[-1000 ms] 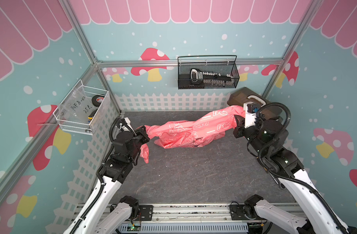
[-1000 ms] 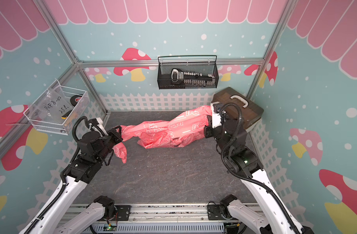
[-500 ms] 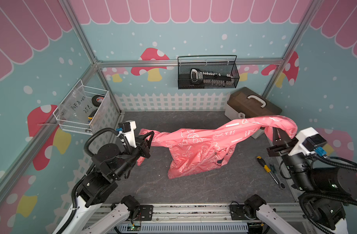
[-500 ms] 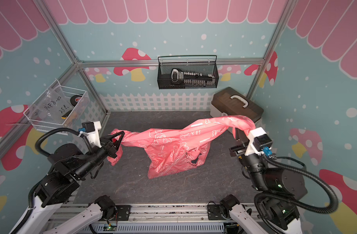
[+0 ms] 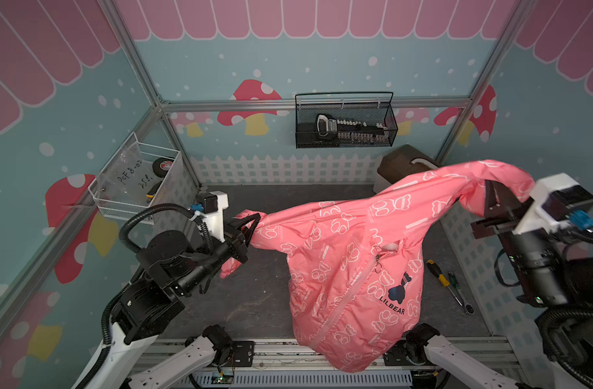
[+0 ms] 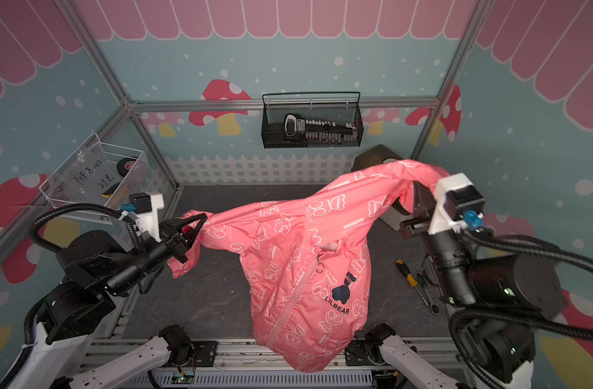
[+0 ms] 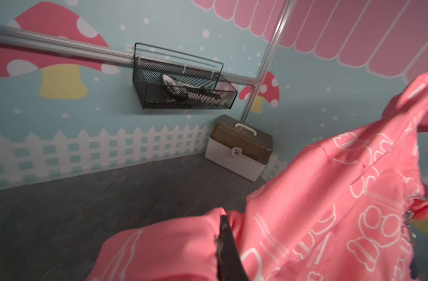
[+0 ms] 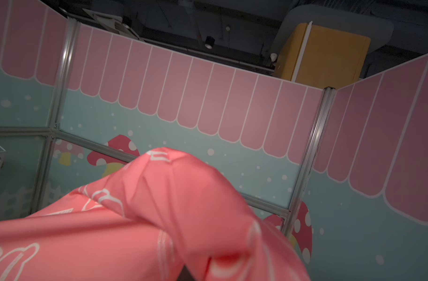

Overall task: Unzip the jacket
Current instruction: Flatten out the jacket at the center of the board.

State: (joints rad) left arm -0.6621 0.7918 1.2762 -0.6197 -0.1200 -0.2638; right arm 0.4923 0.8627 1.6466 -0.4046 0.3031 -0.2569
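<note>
1. Here, the left gripper (image 5: 253,222) is seen with its jaws together, clamped on one sleeve of the jacket (image 5: 349,269) just short of the cuff, which hangs loose below it.
2. The right gripper (image 5: 492,198) is mostly draped by the other sleeve. The pinch itself is hidden, but the jaws are taken to be closed on that fabric, since the sleeve is borne up there.
3. Between the two grips the jacket is held spread in the air above the table (image 5: 254,303), chest logo showing. The body sags toward the front rail (image 5: 271,347), and it cannot be told whether the hem touches anything.
4. The zipper (image 5: 349,296) appears closed over nearly its whole length, with the pull (image 5: 377,267) up near the collar. Its long axis runs from the pull down to the hem, slanting toward the left arm's side.
5. The pull is judged to lie below both grippers and roughly midway between them, perhaps slightly nearer the right one.
6. Both grips are taken up, so one sleeve would probably have to be let go before the pull can be reached. The garment might then swing or fold over the zipper.
</note>
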